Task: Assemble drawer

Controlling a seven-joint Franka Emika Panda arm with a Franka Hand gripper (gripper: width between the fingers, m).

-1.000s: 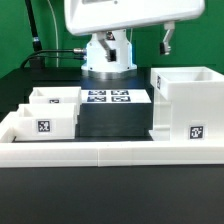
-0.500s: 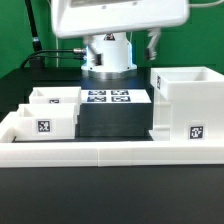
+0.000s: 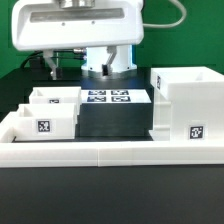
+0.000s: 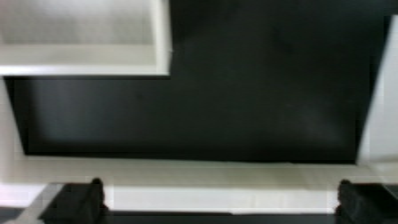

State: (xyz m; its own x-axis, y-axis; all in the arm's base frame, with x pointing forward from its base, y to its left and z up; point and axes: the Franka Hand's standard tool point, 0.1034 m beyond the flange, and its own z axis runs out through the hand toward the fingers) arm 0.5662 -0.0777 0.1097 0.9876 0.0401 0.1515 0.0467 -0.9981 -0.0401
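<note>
The white drawer casing (image 3: pixel 185 105) stands at the exterior view's right, open on top, with a tag on its front. Two smaller white trays (image 3: pixel 48 112) sit at the exterior view's left, one behind the other; the front one bears a tag. My gripper (image 3: pixel 80 58) hangs high above the left half of the table, open and empty. In the wrist view my gripper (image 4: pixel 222 205) has its two dark fingertips (image 4: pixel 80 200) wide apart with nothing between them. A white boxy corner (image 4: pixel 80 40) shows over the black table; I cannot tell which part it is.
The marker board (image 3: pixel 108 97) lies flat at the middle back. A long low white rail (image 3: pixel 110 152) edges the black table (image 3: pixel 115 120) at the front. A white band (image 4: pixel 214 172) crosses the wrist view near the fingertips. The robot base (image 3: pixel 108 60) stands behind.
My gripper has swung from above the casing side to the exterior view's left and come lower. The casing and trays have not moved.
</note>
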